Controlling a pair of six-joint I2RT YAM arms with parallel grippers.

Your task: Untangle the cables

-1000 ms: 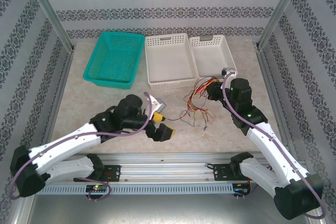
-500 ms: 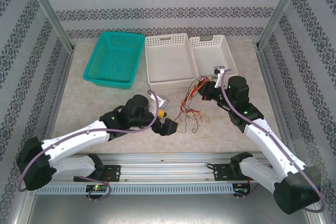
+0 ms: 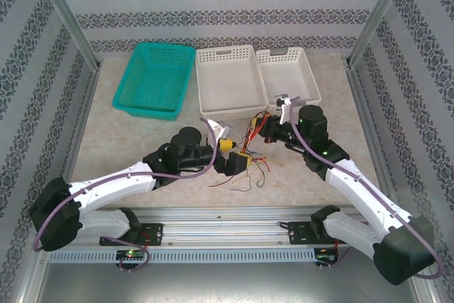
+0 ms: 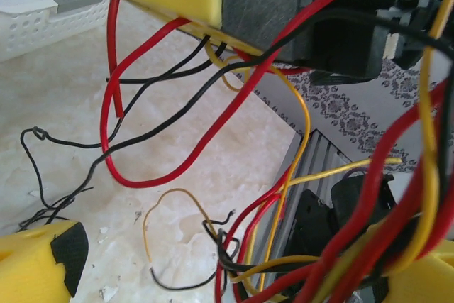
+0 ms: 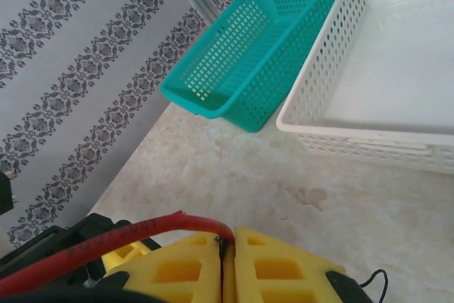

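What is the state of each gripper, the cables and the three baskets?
left gripper: open, cables running between its fingers.
right gripper: shut on a red cable.
cables: tangled in one bundle.
teal basket: upright, empty.
middle white basket: upright, empty.
right white basket: upright, empty.

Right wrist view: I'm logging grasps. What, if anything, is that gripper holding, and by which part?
The right gripper is shut on a red cable, pinched at its fingertips; where along the cable cannot be told.
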